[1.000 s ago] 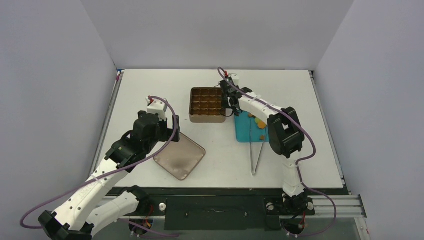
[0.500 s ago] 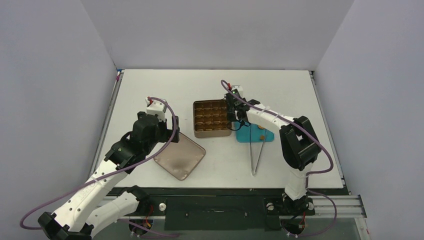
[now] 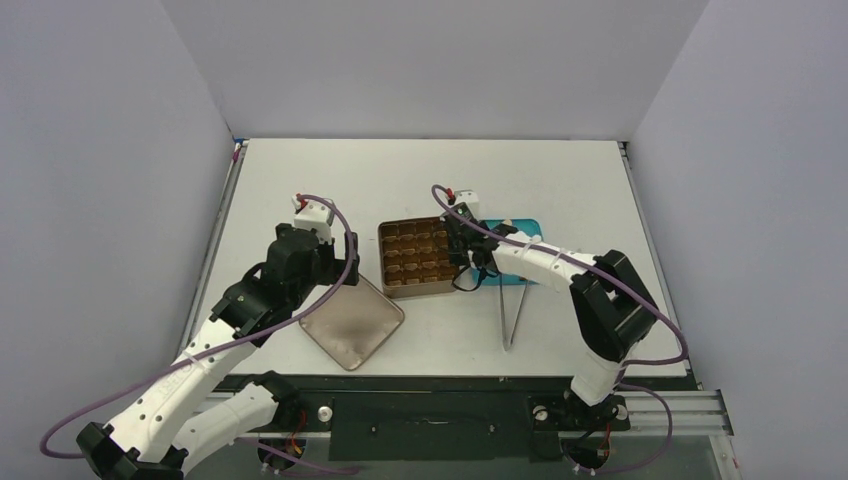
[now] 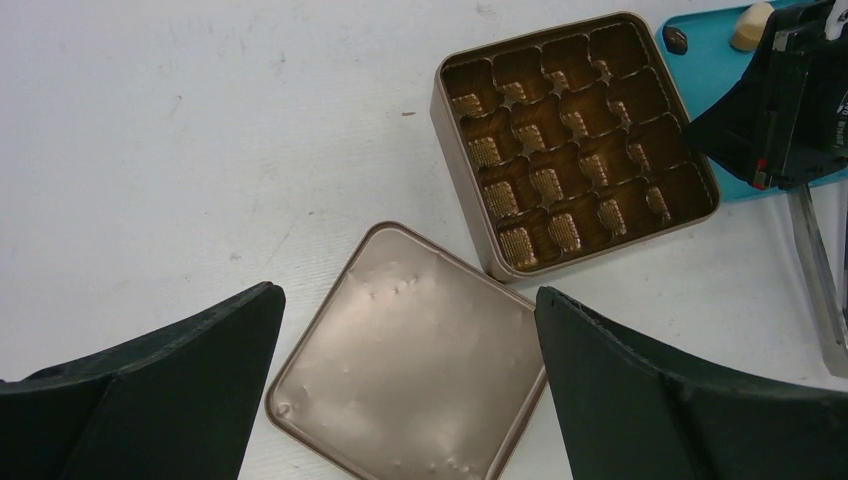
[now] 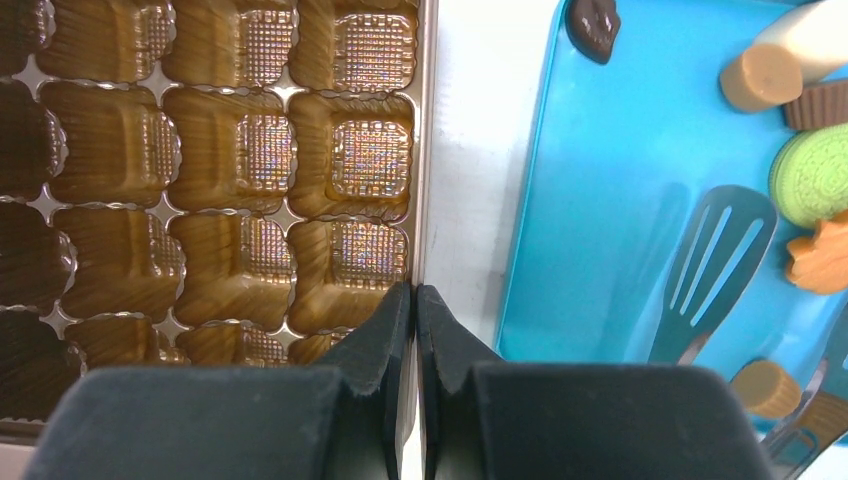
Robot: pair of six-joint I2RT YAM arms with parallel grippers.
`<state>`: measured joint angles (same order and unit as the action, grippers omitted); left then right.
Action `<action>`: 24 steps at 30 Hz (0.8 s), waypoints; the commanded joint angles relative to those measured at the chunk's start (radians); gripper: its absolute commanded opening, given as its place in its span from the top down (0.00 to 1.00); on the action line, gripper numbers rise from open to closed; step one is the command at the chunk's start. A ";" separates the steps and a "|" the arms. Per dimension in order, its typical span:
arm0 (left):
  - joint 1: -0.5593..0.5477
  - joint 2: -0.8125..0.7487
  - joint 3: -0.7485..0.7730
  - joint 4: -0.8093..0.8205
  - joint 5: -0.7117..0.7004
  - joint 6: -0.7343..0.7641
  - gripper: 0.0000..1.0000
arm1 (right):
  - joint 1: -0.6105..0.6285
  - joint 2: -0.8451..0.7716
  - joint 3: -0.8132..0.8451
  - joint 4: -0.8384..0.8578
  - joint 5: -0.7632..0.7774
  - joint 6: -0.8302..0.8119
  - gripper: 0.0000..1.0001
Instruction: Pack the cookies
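The gold tin (image 3: 383,262) with empty compartments stands at mid-table. My right gripper (image 3: 462,255) is shut on the tin's right wall (image 5: 428,150), one finger inside and one outside (image 5: 415,295). The cookies lie on the blue tray (image 5: 600,200) to the right of the tin: a dark one (image 5: 592,22), a tan one (image 5: 757,78), a green one (image 5: 812,175) and an orange one (image 5: 822,255). My left gripper (image 4: 405,295) is open and empty above the tin's lid (image 4: 410,360). The left wrist view also shows the tin (image 4: 437,95) and a dark cookie (image 4: 675,38).
The lid (image 3: 350,320) lies upside down at the tin's near left corner. Long metal tweezers (image 3: 515,310) lie from the blue tray (image 3: 525,230) towards the near edge, their slotted tip on the tray (image 5: 700,270).
My right gripper has pulled the tin towards the near side of the table, up against the lid. The lid has shifted a little near and left. The left arm has barely moved.
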<state>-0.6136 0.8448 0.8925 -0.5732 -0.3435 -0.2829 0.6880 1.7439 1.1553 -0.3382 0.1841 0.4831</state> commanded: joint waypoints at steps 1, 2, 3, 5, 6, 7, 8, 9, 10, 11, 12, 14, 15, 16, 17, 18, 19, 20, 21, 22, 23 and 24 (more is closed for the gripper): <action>0.002 0.001 0.008 0.029 0.007 0.005 0.03 | 0.030 -0.051 -0.043 -0.077 0.014 0.014 1.00; 0.002 0.003 0.009 0.029 0.009 0.007 0.03 | 0.031 -0.071 -0.046 -0.081 0.018 0.015 1.00; 0.002 0.003 0.009 0.030 0.010 0.007 0.03 | 0.034 -0.084 -0.050 -0.087 0.020 0.015 1.00; 0.002 0.005 0.008 0.028 0.012 0.007 0.03 | 0.042 -0.132 -0.064 -0.089 0.040 0.019 0.92; 0.002 0.006 0.009 0.028 0.013 0.007 0.03 | 0.045 -0.167 -0.070 -0.091 0.056 0.022 0.88; 0.002 0.006 0.009 0.027 0.014 0.007 0.03 | 0.046 -0.183 -0.079 -0.097 0.063 0.027 0.82; 0.002 0.006 0.011 0.028 0.017 0.007 0.03 | 0.046 -0.217 -0.083 -0.101 0.079 0.029 0.79; 0.002 0.007 0.011 0.027 0.018 0.007 0.03 | 0.046 -0.232 -0.092 -0.106 0.087 0.034 0.74; 0.002 0.007 0.011 0.026 0.019 0.007 0.03 | 0.045 -0.266 -0.106 -0.108 0.099 0.038 0.69; 0.002 0.007 0.010 0.026 0.020 0.007 0.03 | 0.045 -0.285 -0.113 -0.108 0.104 0.043 0.65; 0.003 0.007 0.011 0.026 0.022 0.007 0.03 | 0.046 -0.316 -0.132 -0.107 0.115 0.047 0.59; 0.002 0.007 0.011 0.027 0.024 0.008 0.03 | 0.045 -0.360 -0.159 -0.112 0.137 0.058 0.51; 0.002 0.007 0.012 0.027 0.025 0.007 0.03 | 0.045 -0.373 -0.168 -0.119 0.144 0.066 0.49; 0.002 0.005 0.011 0.026 0.026 0.007 0.03 | 0.046 -0.403 -0.187 -0.123 0.162 0.071 0.45; 0.002 0.005 0.012 0.026 0.027 0.007 0.03 | 0.046 -0.418 -0.199 -0.130 0.174 0.084 0.42; 0.002 0.004 0.012 0.026 0.027 0.007 0.03 | 0.046 -0.453 -0.224 -0.132 0.197 0.090 0.38; 0.002 0.004 0.012 0.026 0.029 0.007 0.03 | 0.046 -0.471 -0.238 -0.134 0.210 0.106 0.37; 0.002 0.002 0.012 0.027 0.030 0.007 0.03 | 0.046 -0.510 -0.272 -0.131 0.230 0.124 0.33; 0.002 0.001 0.012 0.028 0.033 0.007 0.03 | 0.046 -0.550 -0.289 -0.119 0.240 0.133 0.31; 0.002 0.001 0.012 0.027 0.034 0.007 0.03 | 0.046 -0.567 -0.321 -0.111 0.250 0.153 0.28; 0.002 0.001 0.014 0.028 0.036 0.007 0.03 | 0.046 -0.601 -0.335 -0.111 0.276 0.165 0.27; 0.002 0.001 0.013 0.027 0.036 0.007 0.03 | 0.046 -0.615 -0.360 -0.110 0.288 0.187 0.25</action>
<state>-0.6136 0.8532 0.8925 -0.5735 -0.3244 -0.2802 0.7284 1.2259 0.8600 -0.4541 0.3622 0.5884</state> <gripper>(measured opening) 0.968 0.718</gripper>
